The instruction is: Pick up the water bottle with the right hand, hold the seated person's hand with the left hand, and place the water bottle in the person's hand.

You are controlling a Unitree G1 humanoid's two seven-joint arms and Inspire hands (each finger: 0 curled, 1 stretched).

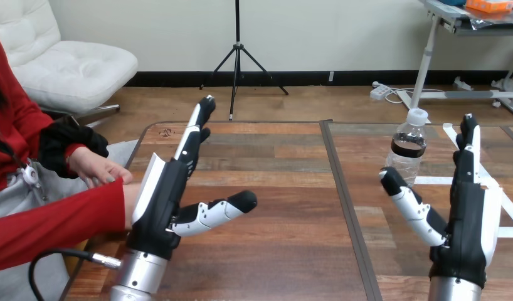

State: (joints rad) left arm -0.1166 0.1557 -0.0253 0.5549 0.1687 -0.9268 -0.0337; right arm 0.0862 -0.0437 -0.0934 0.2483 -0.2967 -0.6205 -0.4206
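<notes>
A clear water bottle [409,147] with a white cap and a dark label band stands upright on the table's right half. My right hand [467,213] is raised just to the right of it and nearer to me, fingers straight and thumb spread towards the bottle, apart from it. My left hand [169,188] is raised at the left, fingers straight and pointing away, thumb out to the right. The person's hand [98,168] rests at the table's left edge, just left of my left hand and apart from it. A red-sleeved forearm [53,222] lies to the left of my left wrist.
The wooden table [285,207] has a dark seam down its middle and white tape marks [508,207] on its right side. The person sits at the left edge.
</notes>
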